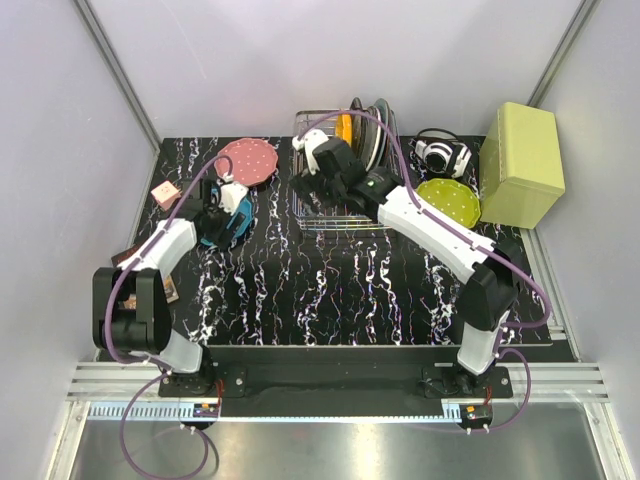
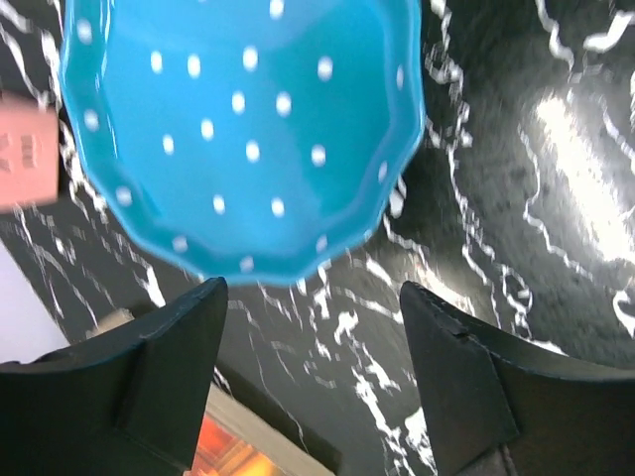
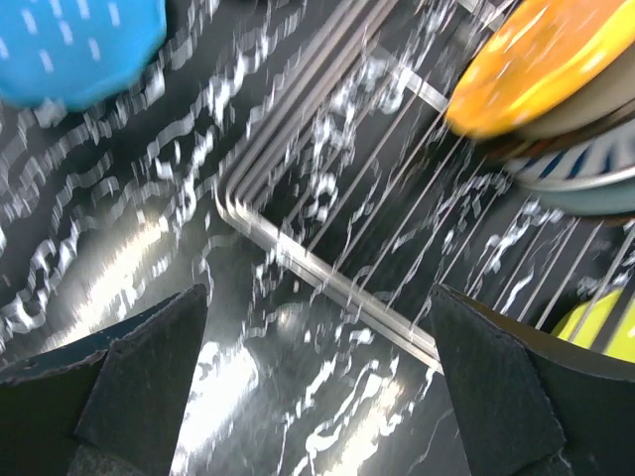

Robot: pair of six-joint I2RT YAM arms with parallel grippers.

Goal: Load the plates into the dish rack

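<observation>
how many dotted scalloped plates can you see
4: pink plate far left, blue plate by left tool, orange plate in silver wire rack, yellow-green plate right of it.

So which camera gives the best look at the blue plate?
The left wrist view: the blue plate takes up the upper left of the frame, dots and scalloped edge clear. From above, the left arm hides most of it. The right wrist view catches only a blurred edge.

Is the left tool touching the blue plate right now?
Apart. The left wrist view shows the open left tool short of the blue plate, with table visible between fingers and rim.
</observation>
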